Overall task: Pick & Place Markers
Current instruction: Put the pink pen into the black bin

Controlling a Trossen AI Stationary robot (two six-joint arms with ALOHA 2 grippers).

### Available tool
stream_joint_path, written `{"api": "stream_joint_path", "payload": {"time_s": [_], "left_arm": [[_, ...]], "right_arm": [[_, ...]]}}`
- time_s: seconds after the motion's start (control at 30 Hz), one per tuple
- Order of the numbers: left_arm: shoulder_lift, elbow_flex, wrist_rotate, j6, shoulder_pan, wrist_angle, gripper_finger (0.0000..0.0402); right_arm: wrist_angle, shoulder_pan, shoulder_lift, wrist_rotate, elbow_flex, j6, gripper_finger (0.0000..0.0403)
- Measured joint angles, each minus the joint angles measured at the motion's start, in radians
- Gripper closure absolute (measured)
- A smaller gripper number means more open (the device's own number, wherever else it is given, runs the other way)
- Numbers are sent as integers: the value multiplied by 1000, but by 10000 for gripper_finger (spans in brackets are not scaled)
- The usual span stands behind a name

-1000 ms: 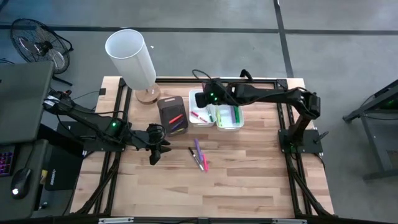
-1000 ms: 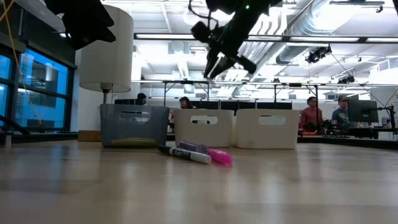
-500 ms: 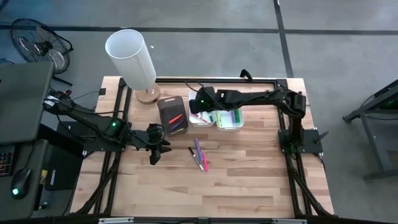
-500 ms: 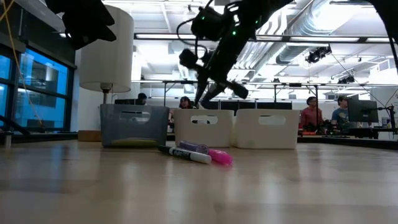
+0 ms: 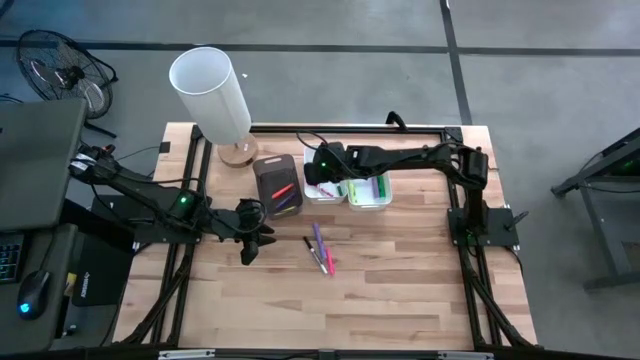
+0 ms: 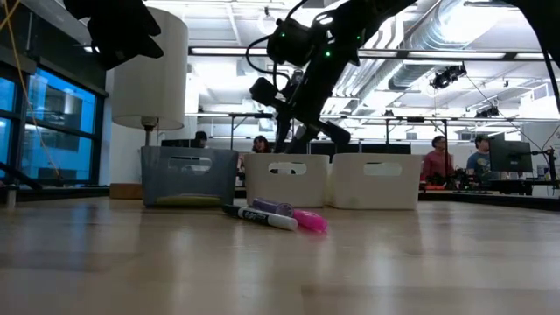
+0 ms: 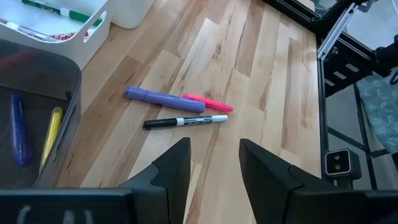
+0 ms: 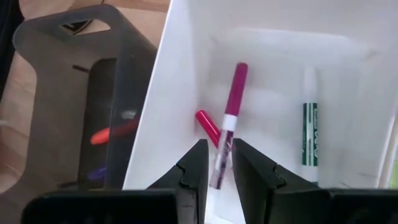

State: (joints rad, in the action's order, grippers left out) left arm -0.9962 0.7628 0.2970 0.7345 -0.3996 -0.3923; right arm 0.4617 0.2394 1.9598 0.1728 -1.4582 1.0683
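Open workshop behind; wooden table (image 5: 400, 290). Right gripper (image 8: 216, 163) low inside the middle white bin (image 8: 186, 93), fingers a narrow gap apart around a magenta marker (image 8: 229, 118), apparently releasing it there; grip not certain. Green marker (image 8: 310, 134) alongside. Three markers (image 5: 320, 250) remain on the boards near the left gripper (image 7: 214, 163), which waits half-open, empty.

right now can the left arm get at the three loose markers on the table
Probably yes. The left gripper hangs with open jaws beside the purple marker, pink marker and black-and-white marker, with only bare wood between; the dark bin sits off to the side.
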Motion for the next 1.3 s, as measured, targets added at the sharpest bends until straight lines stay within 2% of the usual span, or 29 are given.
{"api": "stream_joint_path", "payload": {"time_s": [0.4, 0.73, 0.97, 1.3], "left_arm": [[0, 0, 0, -4, 0, 0, 266], [0, 0, -6, 0, 0, -1, 266], [0, 0, -6, 3, 0, -1, 266], [0, -1, -7, 3, 0, 0, 266]], "right_arm": [[2, -4, -4, -56, 0, -81, 340], [53, -18, -91, -76, 0, -190, 340], [96, -76, -155, -87, 0, -235, 340], [120, -204, -170, -146, 0, -212, 340]]}}
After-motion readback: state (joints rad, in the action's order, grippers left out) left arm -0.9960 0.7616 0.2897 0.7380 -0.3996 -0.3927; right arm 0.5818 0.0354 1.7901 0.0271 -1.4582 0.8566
